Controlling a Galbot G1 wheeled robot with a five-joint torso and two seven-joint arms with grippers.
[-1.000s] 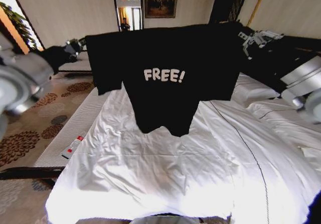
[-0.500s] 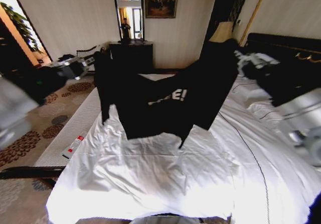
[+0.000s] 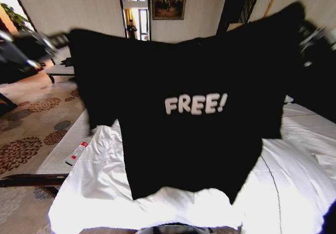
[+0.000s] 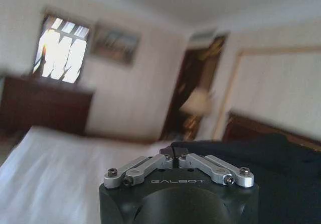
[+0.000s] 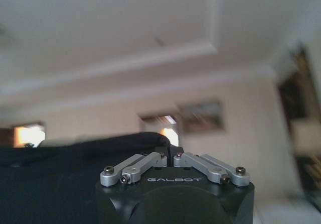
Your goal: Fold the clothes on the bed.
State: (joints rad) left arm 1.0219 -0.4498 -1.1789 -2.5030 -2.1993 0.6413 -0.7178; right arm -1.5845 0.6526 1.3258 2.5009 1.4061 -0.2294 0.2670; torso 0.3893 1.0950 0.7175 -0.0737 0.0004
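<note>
Black T-shirt hanging like a curtain, blocking the middle of the bed

The T-shirt [image 3: 189,118] is stretching wide across the head view, screening the far half of the bed [image 3: 94,192]; the left gripper [image 4: 174,156] and right gripper [image 5: 170,153] are pinching its top corners. Open white sheet is lying free below the hem. A small white-and-red object [image 3: 76,153] is sitting on the bench [image 3: 63,155] alongside.
</note>
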